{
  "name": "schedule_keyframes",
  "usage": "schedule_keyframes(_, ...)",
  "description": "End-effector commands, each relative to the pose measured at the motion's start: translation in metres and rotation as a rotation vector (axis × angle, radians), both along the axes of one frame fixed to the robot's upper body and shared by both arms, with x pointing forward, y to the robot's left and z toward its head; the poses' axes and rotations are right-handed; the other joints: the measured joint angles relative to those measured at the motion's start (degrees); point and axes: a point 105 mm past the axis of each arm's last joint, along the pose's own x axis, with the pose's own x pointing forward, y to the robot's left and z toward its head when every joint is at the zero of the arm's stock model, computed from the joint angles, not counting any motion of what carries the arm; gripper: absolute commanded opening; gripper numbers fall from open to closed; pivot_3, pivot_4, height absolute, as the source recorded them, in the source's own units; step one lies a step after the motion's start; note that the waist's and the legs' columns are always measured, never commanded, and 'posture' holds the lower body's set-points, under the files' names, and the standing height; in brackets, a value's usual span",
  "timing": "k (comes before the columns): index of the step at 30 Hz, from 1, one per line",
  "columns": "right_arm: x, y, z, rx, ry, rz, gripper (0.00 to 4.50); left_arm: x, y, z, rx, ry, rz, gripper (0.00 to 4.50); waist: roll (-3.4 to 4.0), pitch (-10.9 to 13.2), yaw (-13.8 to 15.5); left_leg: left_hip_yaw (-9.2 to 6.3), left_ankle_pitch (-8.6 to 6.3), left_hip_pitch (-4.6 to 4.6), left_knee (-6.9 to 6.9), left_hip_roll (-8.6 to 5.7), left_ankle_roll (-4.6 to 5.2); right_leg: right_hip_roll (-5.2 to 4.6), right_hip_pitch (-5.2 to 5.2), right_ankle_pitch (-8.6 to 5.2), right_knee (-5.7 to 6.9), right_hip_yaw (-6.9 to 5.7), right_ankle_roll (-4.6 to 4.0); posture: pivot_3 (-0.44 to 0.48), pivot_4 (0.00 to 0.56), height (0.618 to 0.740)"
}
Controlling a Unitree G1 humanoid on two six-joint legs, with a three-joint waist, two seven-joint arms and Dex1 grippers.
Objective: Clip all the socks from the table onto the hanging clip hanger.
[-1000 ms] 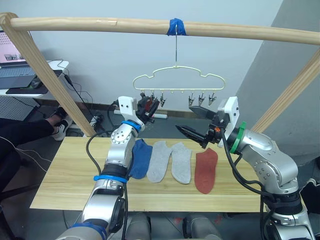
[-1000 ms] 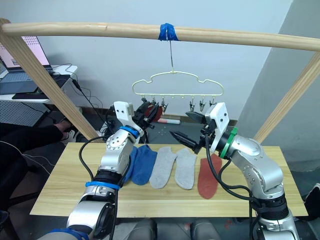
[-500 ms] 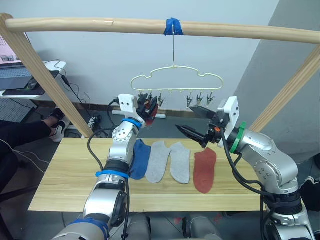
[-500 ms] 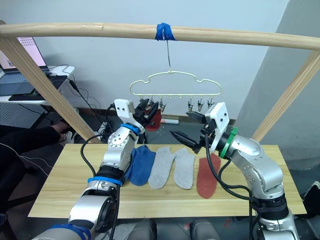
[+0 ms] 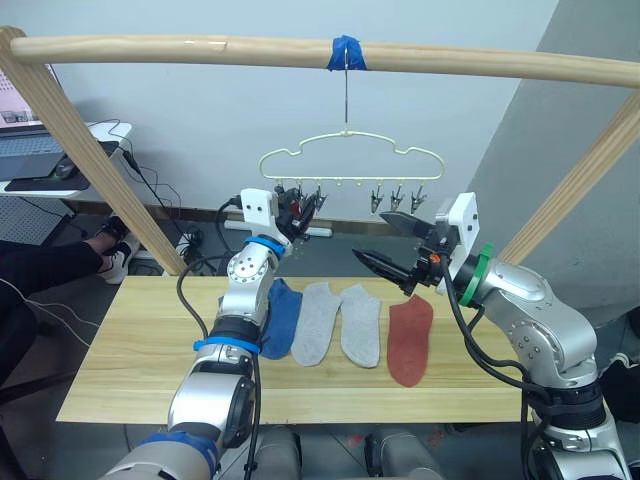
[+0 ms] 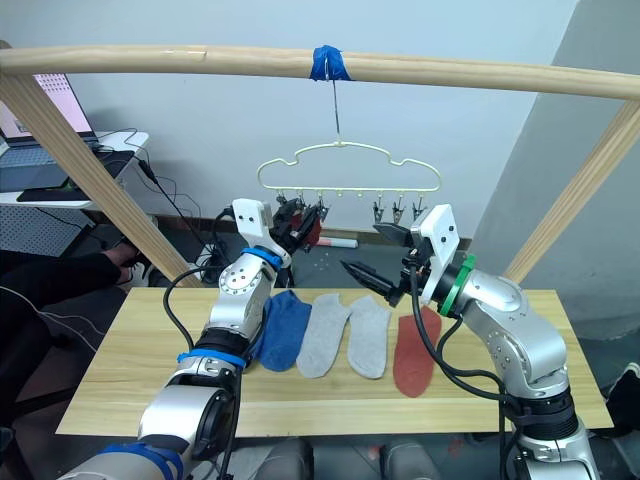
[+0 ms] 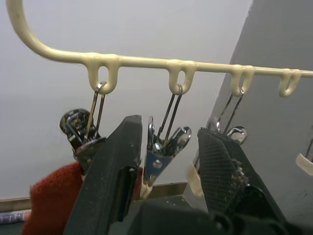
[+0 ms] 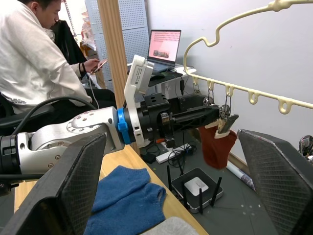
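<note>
1. Pale wooden planks make up the tabletop across the lower part of the head views, a grey wall stands behind it, and a thick wooden pole with blue tape runs along the top.

2. Nearest me, five socks lie in a row at the tabletop's middle: two overlapping blue socks, two grey socks side by side, and a rust red sock at the right end. I judge these five are left to clip.

3. My right gripper hovers above the red sock at centre right, its fingers spread wide apart and holding nothing.

4. My left gripper is raised to the clip hanger's left end. In its wrist view the fingers stand apart with one metal clip between them. I cannot tell whether they touch it.

5. The clip hanger hangs by its long hook from the taped spot, in the upper middle of the frame.

6. One red sock already hangs from a clip at that left end, so I judge one sock is done. The second blue sock I can make out only in part.

7. Further back at the left are a laptop on a desk and a seated person; neither is in my way. The slanted pole supports flank the tabletop, well apart from the hanger.
</note>
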Motion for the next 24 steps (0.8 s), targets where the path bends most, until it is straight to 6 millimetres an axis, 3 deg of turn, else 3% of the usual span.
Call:
schedule_keyframes(1, -0.007, 0.002, 0.015, 0.012, -0.065, 0.017, 4.5, 0.001, -0.005, 0.018, 0.007, -0.068, -0.015, 1.7, 0.0, 0.0, 0.0, 0.0, 0.0, 0.0, 0.0, 0.0, 0.0, 0.0, 0.0, -0.04, 0.0, 0.0, 0.07, -0.084, 0.143, 0.74)
schedule_keyframes(8, -0.006, 0.002, 0.015, 0.016, -0.061, 0.015, 4.5, 0.002, -0.004, 0.018, 0.006, -0.068, -0.023, 0.06, 0.0, 0.0, -0.08, 0.0, 0.0, 0.0, -0.01, 0.0, 0.0, 0.0, 0.0, -0.04, 0.0, 0.0, 0.08, -0.077, 0.141, 0.74)
schedule_keyframes(16, -0.002, 0.002, 0.006, -0.008, -0.031, 0.01, 4.5, 0.0, 0.0, 0.017, -0.002, -0.03, -0.038, 0.01, 0.01, 0.0, -0.07, 0.0, 0.0, 0.0, -0.01, 0.0, 0.0, 0.0, 0.0, -0.04, 0.0, 0.0, 0.08, -0.054, 0.135, 0.74)
schedule_keyframes(20, 0.023, -0.031, -0.071, -0.302, 0.127, -0.161, 4.5, -0.009, 0.002, 0.007, -0.087, 0.186, -0.168, 0.01, 0.0, -0.01, -0.04, 0.0, 0.0, 0.01, -0.01, 0.0, 0.0, 0.0, 0.02, -0.05, -0.02, -0.01, 0.08, -0.034, 0.131, 0.74)
schedule_keyframes(24, 0.034, -0.061, -0.126, -0.471, 0.233, -0.239, 4.5, -0.027, 0.005, 0.003, -0.114, 0.355, -0.283, 0.01, 0.05, 0.0, -0.21, 0.0, 0.01, 0.08, -0.01, 0.02, -0.01, 0.0, 0.02, -0.06, 0.06, 0.01, 0.1, -0.027, 0.13, 0.74)
